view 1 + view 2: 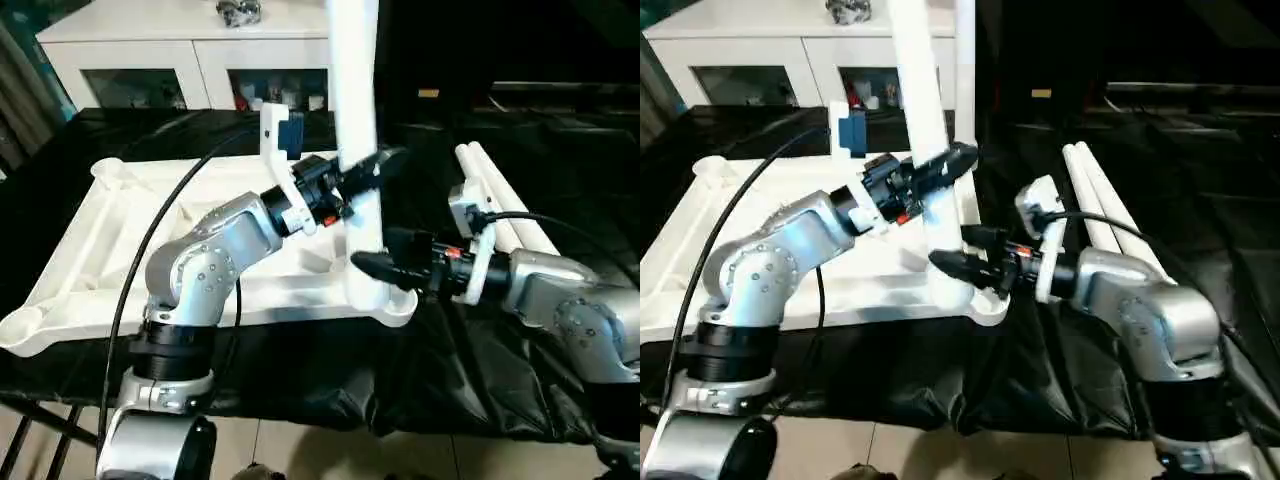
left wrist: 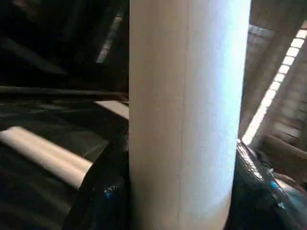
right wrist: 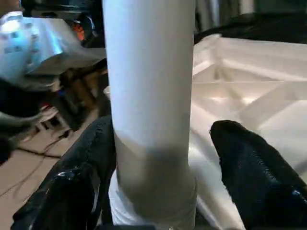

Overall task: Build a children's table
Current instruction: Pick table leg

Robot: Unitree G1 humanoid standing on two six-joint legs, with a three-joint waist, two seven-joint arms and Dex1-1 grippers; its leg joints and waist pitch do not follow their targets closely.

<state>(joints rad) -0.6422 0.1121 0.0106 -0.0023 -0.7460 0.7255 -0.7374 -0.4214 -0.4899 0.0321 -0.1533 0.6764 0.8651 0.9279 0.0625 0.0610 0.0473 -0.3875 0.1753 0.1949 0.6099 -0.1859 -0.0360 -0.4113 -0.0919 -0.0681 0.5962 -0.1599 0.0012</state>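
Closest to me, the robot's silver forearms reach over the black-draped counter to the white plastic ribbed tabletop, lying underside up. A long white tapered tube leg is held nearly upright close to its near right corner socket. The left gripper clasps the leg higher up; the right gripper, lower by the socket, has one finger off it.

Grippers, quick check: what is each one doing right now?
Left gripper: shut on the upright leg, higher up the tube.
Right gripper: open, fingers either side of the same leg near its corner socket, with a gap on one side.
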